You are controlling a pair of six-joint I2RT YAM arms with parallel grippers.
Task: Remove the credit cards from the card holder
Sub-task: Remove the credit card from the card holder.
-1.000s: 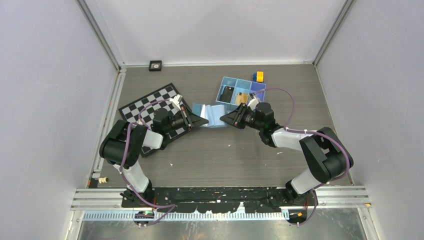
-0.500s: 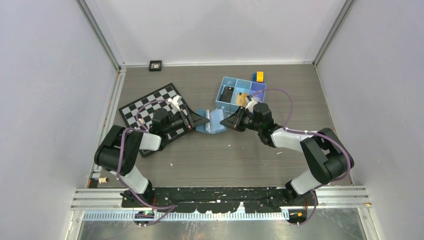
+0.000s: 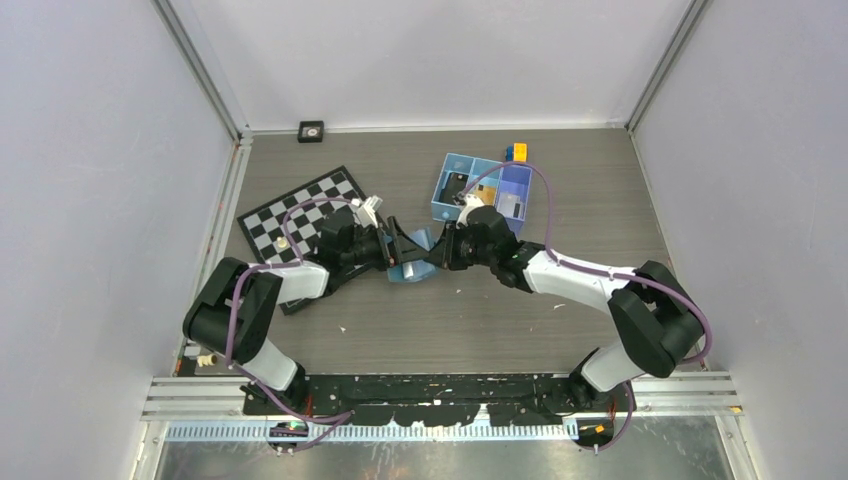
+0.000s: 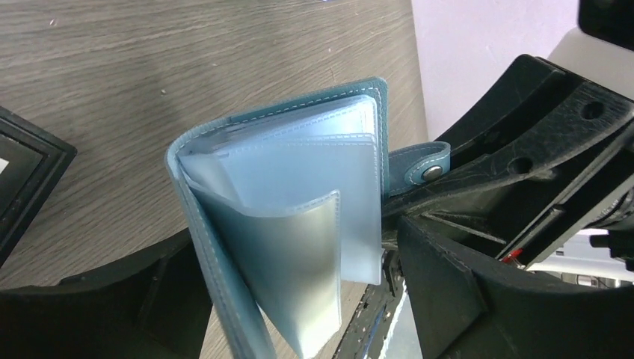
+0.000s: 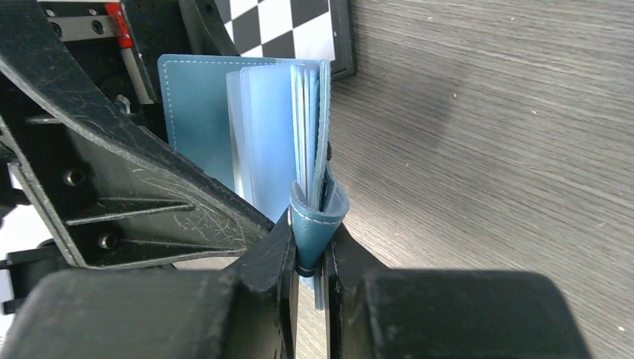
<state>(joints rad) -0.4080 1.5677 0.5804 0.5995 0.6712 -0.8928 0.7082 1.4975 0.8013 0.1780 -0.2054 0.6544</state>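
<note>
Straight ahead of the right gripper (image 5: 308,254) tips: card holder (image 4: 299,187), open edge running out in line with those fingers, spine on the far side. Pinches hard on the folded snap strap (image 5: 318,217) and the cover edge behind it, pads fully closed on them. Straddles the same holder from the opposite side with the left gripper (image 4: 303,299), spread wide, one finger beside the stitched cover, the other clear of the sleeves (image 4: 314,247). Fans out frosted, floppy plastic leaves inside soft light-blue leatherette; shows no card among them. Probably favours the left fingers for probing a pocket, right as anchor.
</note>
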